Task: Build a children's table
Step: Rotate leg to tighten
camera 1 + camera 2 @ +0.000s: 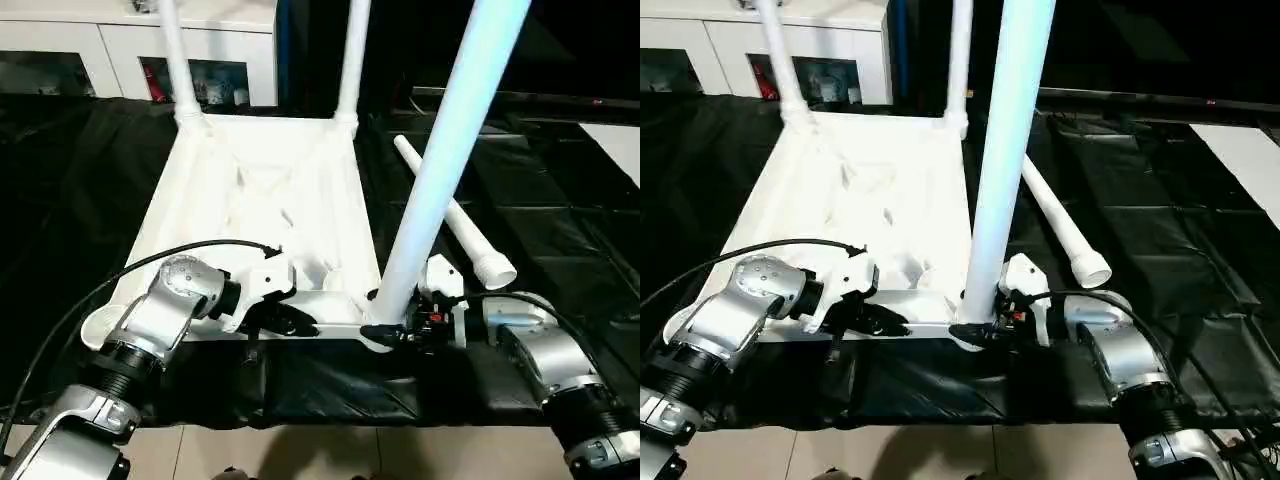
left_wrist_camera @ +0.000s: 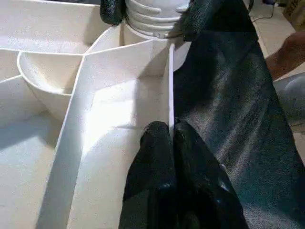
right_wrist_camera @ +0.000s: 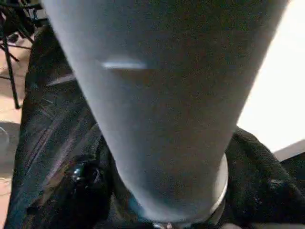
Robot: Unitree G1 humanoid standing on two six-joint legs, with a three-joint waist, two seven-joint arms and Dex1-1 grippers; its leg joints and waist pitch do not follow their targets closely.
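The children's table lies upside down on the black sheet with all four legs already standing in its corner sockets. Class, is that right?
Not quite. The children's table lies upside down on the black sheet, but three legs stand in sockets. The fourth leg lies loose on the sheet beside it, as the left eye view shows.

Left claw pinched shut; right claw apparently clasping, arms low

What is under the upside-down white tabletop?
A black plastic sheet lies under the tabletop and spreads out around it on all sides. Whatever the sheet covers beneath the tabletop is hidden.
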